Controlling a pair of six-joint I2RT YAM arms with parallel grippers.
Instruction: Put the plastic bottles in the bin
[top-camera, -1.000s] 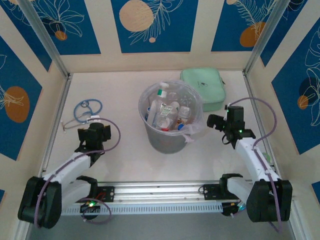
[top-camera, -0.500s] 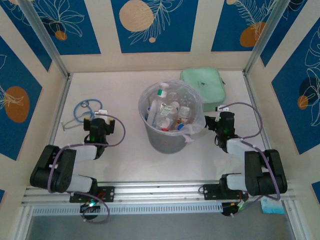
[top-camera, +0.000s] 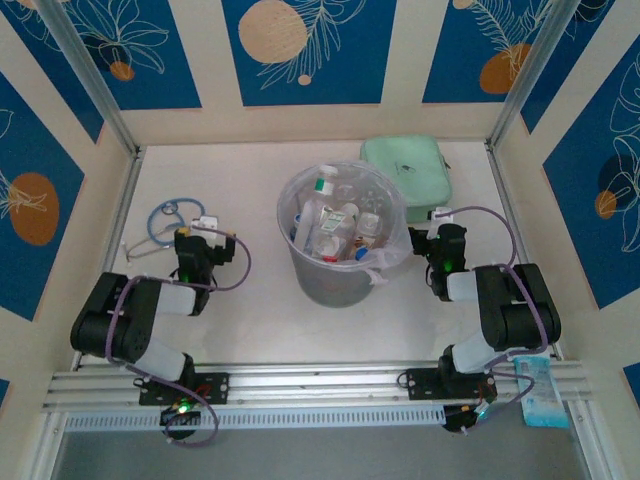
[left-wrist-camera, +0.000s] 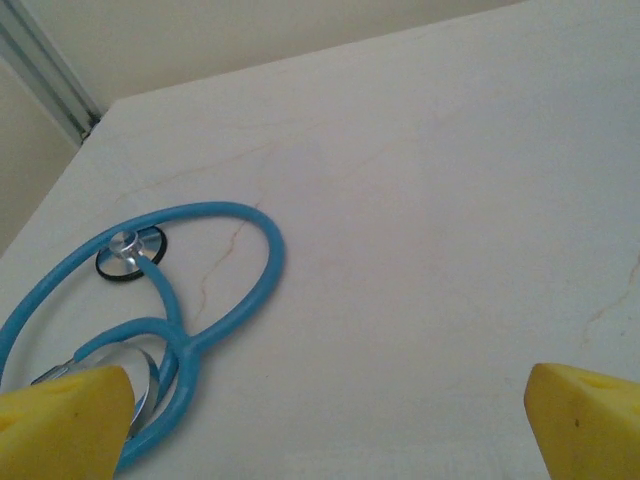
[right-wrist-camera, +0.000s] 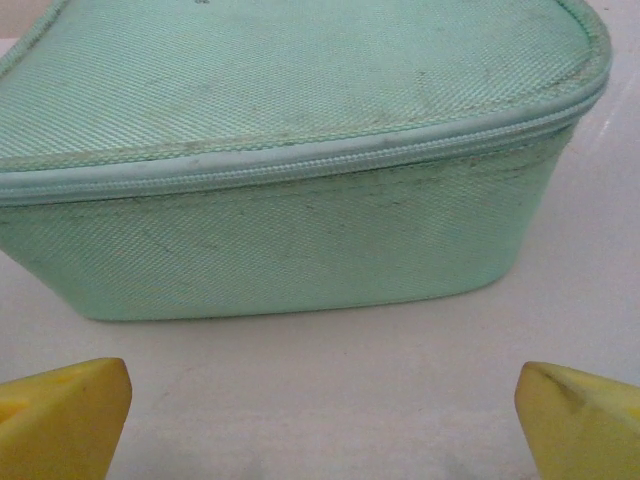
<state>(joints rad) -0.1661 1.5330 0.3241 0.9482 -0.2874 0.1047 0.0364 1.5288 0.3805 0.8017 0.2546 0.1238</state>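
- Bottles — small clear plastic bottles (top-camera: 335, 225) with coloured labels — lie inside the round grey bag-lined bin (top-camera: 340, 285), midway between the arms.
- Jaws of left gripper (left-wrist-camera: 320, 415) and right gripper (right-wrist-camera: 320, 405) gape apart, empty.

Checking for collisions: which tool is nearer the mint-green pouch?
Right. The right tool sits just short of the pouch, facing its near side; the left tool is beyond the bin, beside the blue stethoscope.

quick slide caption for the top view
Bottles in the bin; left gripper open by the stethoscope, right gripper open by the pouch.
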